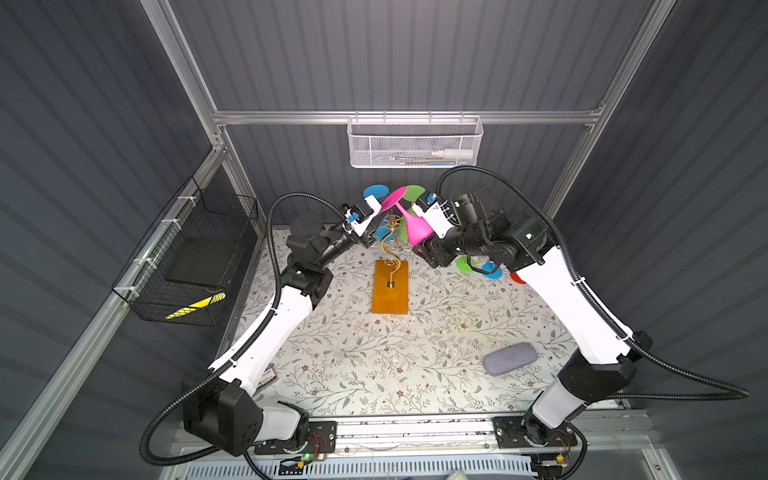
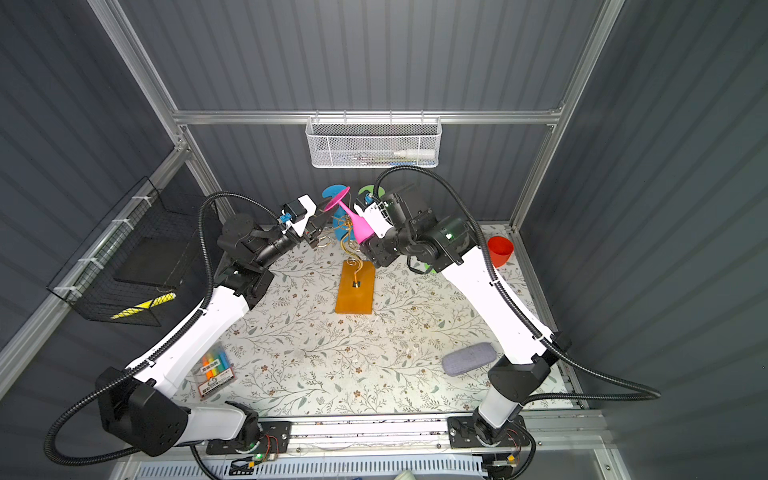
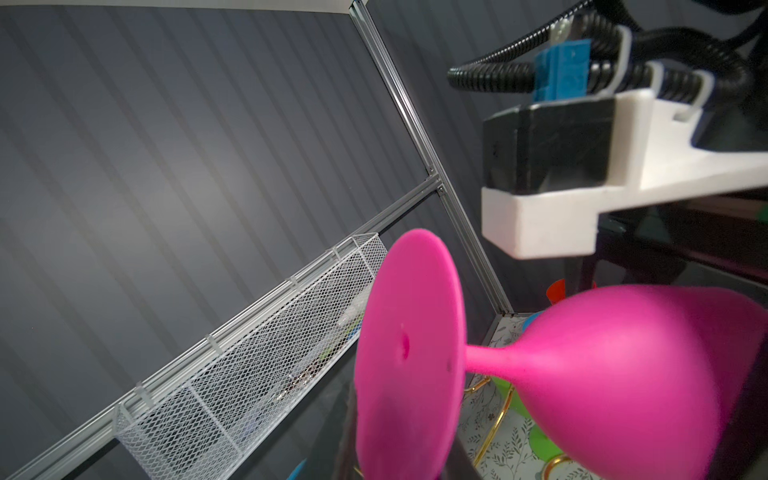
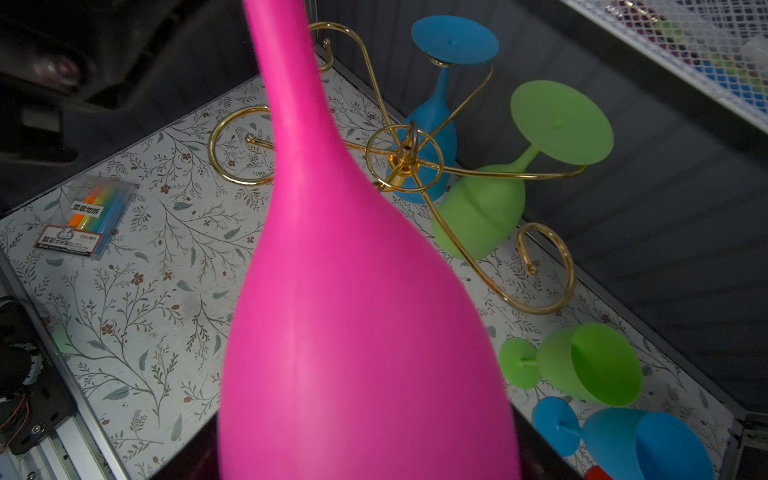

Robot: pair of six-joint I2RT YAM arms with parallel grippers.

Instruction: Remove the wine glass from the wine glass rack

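Pink wine glass (image 1: 417, 232) is the whole story here. The right gripper (image 1: 422, 245) is clamped around the bowl. The glass hangs tilted over the top of the wine glass rack (image 1: 390, 291), roughly 12 o'clock from the amber base in both top views.

Its long axis runs from the bowl at 5 o'clock to the foot disc (image 1: 394, 198) up at 11 o'clock. To me the foot looks clear of the gold scroll arms, but no view shows that for sure.

The left gripper (image 2: 318, 222) has the foot between its fingers, reaching in from about 9 o'clock. Honestly can't tell how far its jaws are closed or if they're moving.

So both arms are on this one. My guess is the pull-away wants to go toward 5 o'clock, along the stem, keeping the foot off the wires.
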